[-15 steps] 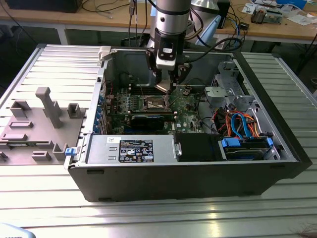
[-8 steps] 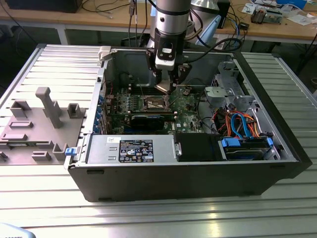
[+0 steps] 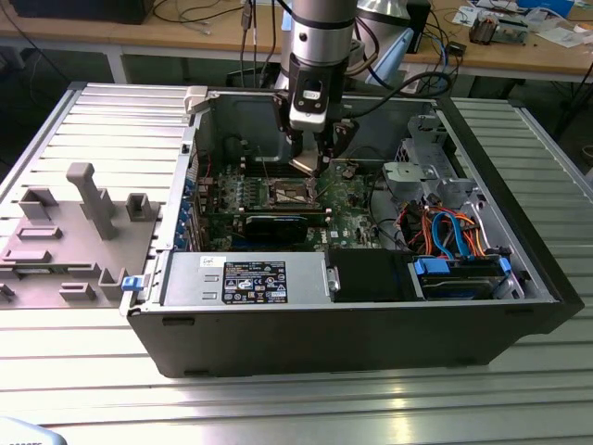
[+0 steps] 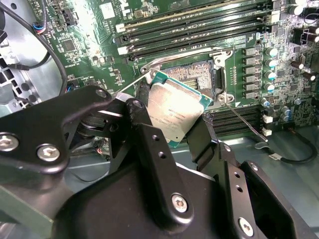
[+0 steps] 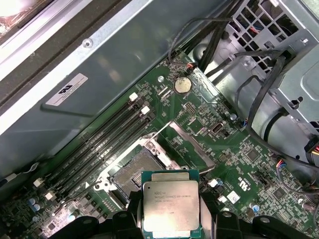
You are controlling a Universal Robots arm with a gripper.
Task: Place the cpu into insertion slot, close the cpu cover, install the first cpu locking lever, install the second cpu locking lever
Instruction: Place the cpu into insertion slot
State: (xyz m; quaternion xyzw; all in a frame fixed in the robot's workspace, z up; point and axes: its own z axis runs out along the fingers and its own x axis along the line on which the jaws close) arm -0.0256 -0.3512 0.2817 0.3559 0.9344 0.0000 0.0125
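cpu [image 5: 171, 204]: flat square chip with a matt silvery-grey metal lid on a green edge; pinched in the hand and held above the board near the slot, not seated; it sits tilted in the second wrist view [image 4: 177, 109].
hand [image 4: 169, 119]: two black, bolted fingers [image 4: 149, 144] pressed on opposite edges of the cpu; in the exterior view it points down into the case [image 3: 310, 159].
insertion slot [image 5: 137, 172]: square dark socket with a fine-grained contact field and a silvery rim, uncovered.
cpu cover [image 5: 193, 147]: thin metal frame with a square window, swung up off the slot along one side.
surroundings: green circuit board [image 5: 239, 149]; long black memory slots [image 5: 107, 137] run close along one side of the slot.
arm [image 3: 320, 28]: grey cylinder, near vertical, entering the open computer case [image 3: 371, 315] well inside its walls.
worktop [image 3: 278, 408]: ribbed aluminium slats.
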